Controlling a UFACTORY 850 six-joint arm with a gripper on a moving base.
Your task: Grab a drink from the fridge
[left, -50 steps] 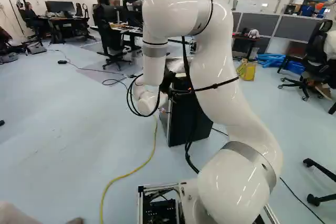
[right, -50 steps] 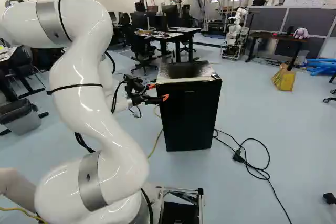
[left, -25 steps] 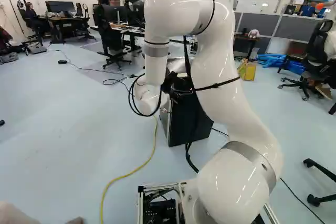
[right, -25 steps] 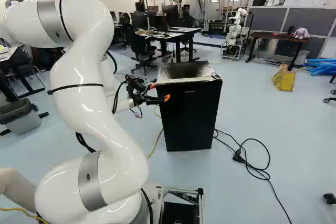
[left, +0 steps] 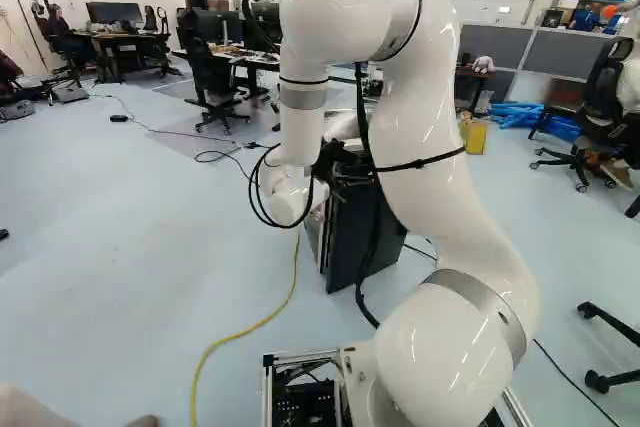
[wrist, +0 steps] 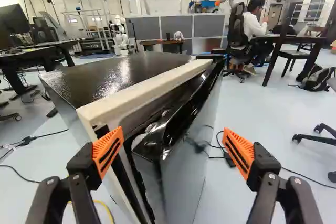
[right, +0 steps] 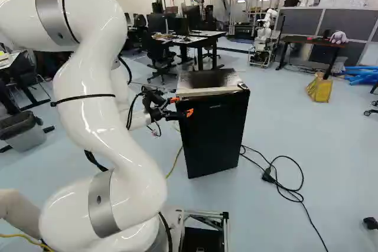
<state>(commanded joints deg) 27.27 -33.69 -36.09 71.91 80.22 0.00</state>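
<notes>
The pincer [wrist: 172,144] is open, at the left side of the fridge [wrist: 118,77]. The door [right: 214,134] stands ajar, its upright free edge between the spread fingers: one [wrist: 108,153] by the gap on the far side, the other [wrist: 239,153] on the near side. Pulling near and right should swing it wider. No drink shows.

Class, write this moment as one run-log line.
fridge door: ajar | gripper: open, fingers apart, door edge between them | drink: none in view | grab: not yet done
</notes>
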